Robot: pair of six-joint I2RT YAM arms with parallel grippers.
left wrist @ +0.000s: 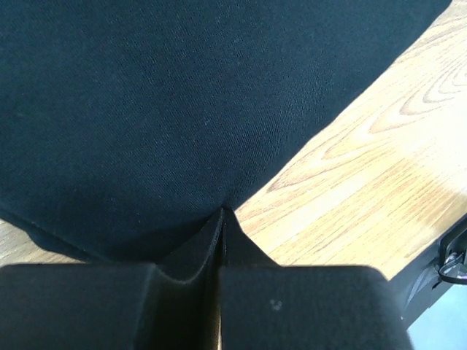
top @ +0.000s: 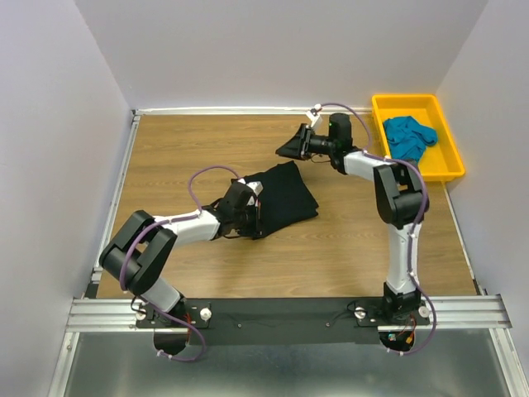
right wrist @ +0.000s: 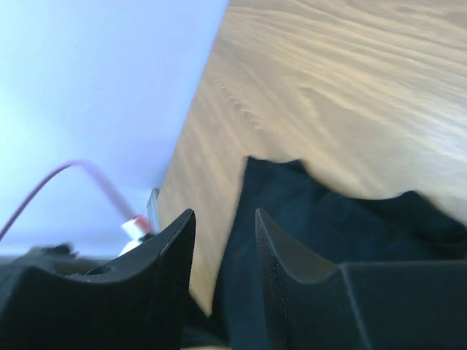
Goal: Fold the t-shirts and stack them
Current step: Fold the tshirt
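Observation:
The black t-shirt [top: 283,194] lies folded in a compact shape at the middle of the wooden table. My left gripper [top: 254,211] is at its near-left edge; in the left wrist view the left gripper [left wrist: 222,219] is shut, pinching the edge of the black t-shirt [left wrist: 168,109]. My right gripper [top: 285,150] hovers open and empty just beyond the shirt's far edge; in the blurred right wrist view the right gripper [right wrist: 225,222] has parted jaws with the black t-shirt [right wrist: 336,226] below. The teal-blue t-shirt [top: 408,137] lies crumpled in the tray.
The yellow plastic tray [top: 443,169] stands at the table's back right corner, against the right wall. White walls enclose the table on the left, back and right. Bare wood [top: 182,145] surrounds the black shirt.

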